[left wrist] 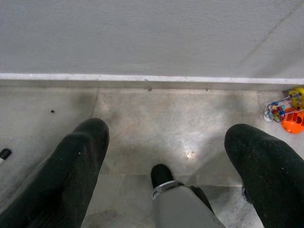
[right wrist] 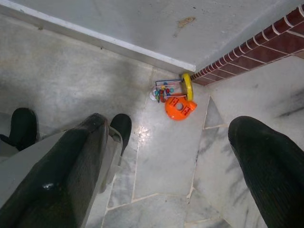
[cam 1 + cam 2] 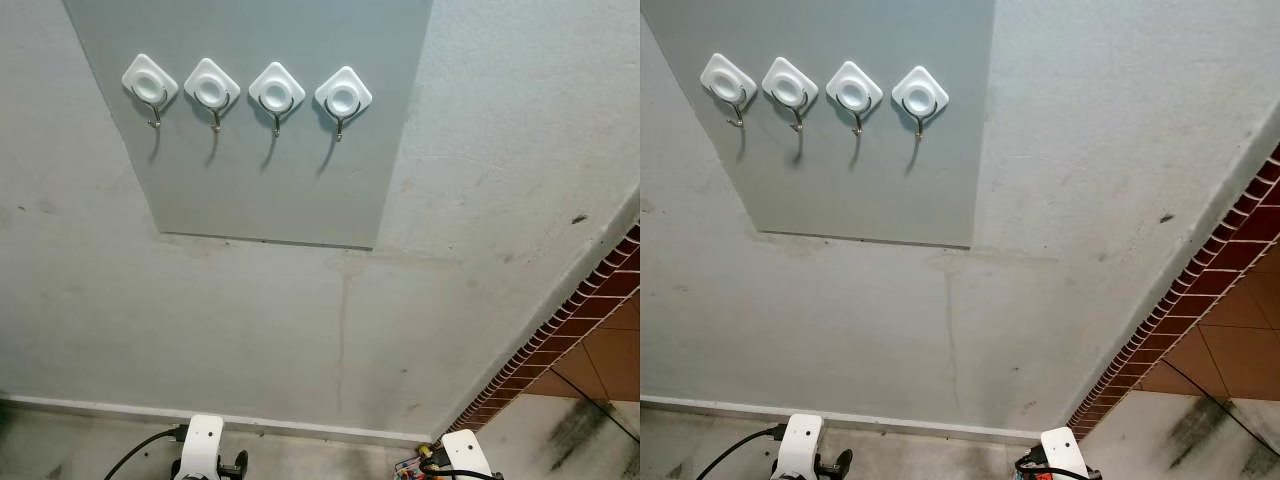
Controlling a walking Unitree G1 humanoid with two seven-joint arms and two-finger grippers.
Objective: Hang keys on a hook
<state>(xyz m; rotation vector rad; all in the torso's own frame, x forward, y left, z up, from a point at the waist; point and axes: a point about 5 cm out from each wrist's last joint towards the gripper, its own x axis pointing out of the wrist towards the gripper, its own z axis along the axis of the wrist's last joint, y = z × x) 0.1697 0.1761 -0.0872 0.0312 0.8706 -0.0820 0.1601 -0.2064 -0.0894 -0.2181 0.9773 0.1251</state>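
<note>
Several white diamond-shaped hooks sit in a row on a grey panel high on the wall. The keys, a bunch with an orange tag and a yellow ring, lie on the marble floor in the corner where the wall meets the brick base; they also appear in the left wrist view. My left gripper hangs low, open, with nothing between its fingers. My right gripper is open and empty too, above the floor and short of the keys. Both white wrists peek in at the bottom.
A white skirting strip runs along the foot of the wall. A red-brown brick wall angles in on the right. My own black feet and grey leg stand on the floor below the grippers.
</note>
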